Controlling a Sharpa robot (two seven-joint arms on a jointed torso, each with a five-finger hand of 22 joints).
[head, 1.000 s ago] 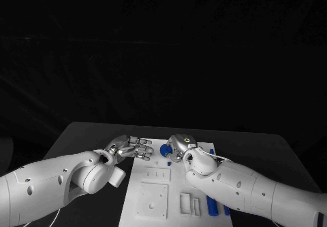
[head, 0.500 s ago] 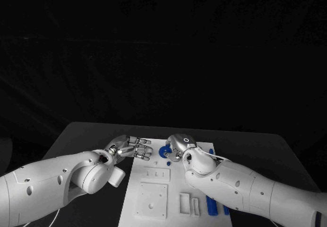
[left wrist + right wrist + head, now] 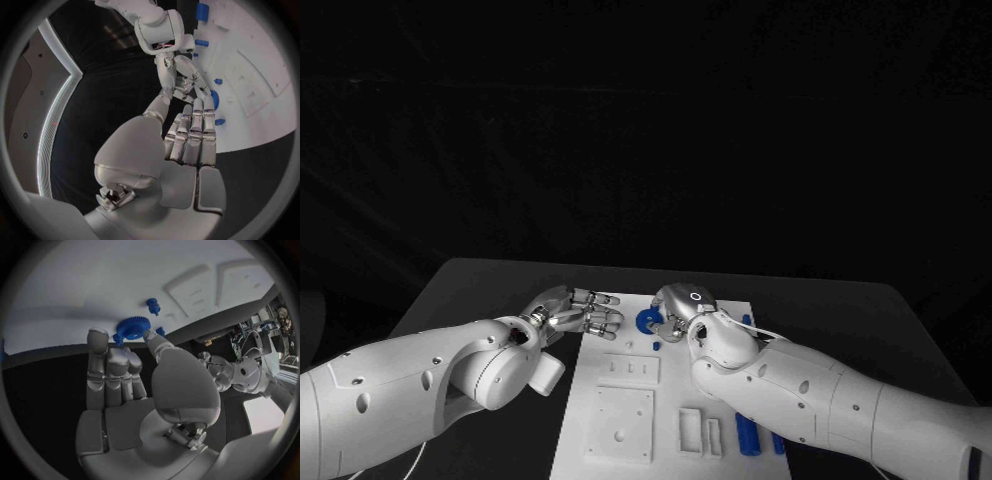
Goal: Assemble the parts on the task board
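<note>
Risking: gear (image 3: 130, 328) slipping off its seat if right hand (image 3: 684, 312) tilts it.
Head view: board (image 3: 629, 420) mid tabletop (image 3: 473, 285); both hands at far end; left hand (image 3: 574, 313) partly open, empty, beside gear.
Left wrist view: left fingers (image 3: 190, 140) partly open, holding nothing.
Right wrist view: right fingertips pinching gear at board edge; peg (image 3: 152, 304) just beyond.

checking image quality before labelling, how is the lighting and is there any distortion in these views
Head view: dim, the room behind is black, while the white task board and arms stay readable. Left wrist view: fisheye, the board's straight edge bends into a curve; the left robot hand fills the middle. Right wrist view: same circular warp; the blue gear at the right robot hand's fingertips looks crisp, evenly lit.
</note>
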